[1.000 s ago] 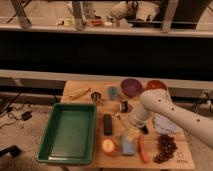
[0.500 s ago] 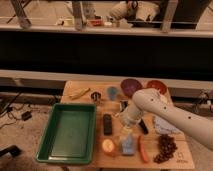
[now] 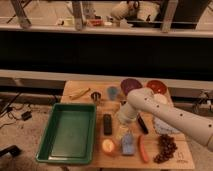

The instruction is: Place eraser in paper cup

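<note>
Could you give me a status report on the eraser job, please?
Gripper open, just beside eraser. Eraser lying flat, untouched. Paper cup not visible; arm may hide it.

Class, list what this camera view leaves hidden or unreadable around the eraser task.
- Paper cup: not identifiable; perhaps behind the arm.
- Gripper, just right of the eraser: whatever lies beneath it is covered.
- Arm's base: cut off at right edge.
- Marking on table corner: too small.

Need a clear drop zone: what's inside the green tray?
Only its bare green floor shows inside the green tray; nothing lies in it and nothing covers it. The hand hangs to its right, just past the eraser.
</note>
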You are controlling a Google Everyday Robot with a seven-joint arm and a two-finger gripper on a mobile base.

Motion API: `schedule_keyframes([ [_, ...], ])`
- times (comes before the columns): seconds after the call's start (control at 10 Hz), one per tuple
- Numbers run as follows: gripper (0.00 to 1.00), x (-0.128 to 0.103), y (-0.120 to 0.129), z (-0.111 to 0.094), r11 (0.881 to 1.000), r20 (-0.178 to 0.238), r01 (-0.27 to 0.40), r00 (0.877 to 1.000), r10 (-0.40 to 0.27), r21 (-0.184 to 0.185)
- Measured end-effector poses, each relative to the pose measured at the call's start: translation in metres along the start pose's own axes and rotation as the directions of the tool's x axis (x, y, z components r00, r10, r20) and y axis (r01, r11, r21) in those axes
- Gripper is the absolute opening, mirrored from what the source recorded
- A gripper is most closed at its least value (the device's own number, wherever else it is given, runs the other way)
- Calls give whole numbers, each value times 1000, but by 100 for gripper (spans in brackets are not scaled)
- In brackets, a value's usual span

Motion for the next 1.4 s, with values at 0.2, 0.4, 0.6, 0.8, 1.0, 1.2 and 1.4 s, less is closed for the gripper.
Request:
schedule_keyframes([
  [0.2,80,-5,-8,5,1000,-7,5,1000,-5,2],
  [0.4,80,-7,-11,6,1000,-8,7,1000,-7,3],
  [0.6,80,-7,-11,7,1000,-9,8,1000,-8,2],
  [0.8,80,-5,-11,6,1000,-8,5,1000,-5,3],
  [1.0,80,-4,-9,5,1000,-11,2,1000,-2,7],
  [1.2,80,6,-3,-5,999,-16,-8,1000,9,47],
  [1.4,80,8,-4,-15,995,-24,2,1000,0,96],
])
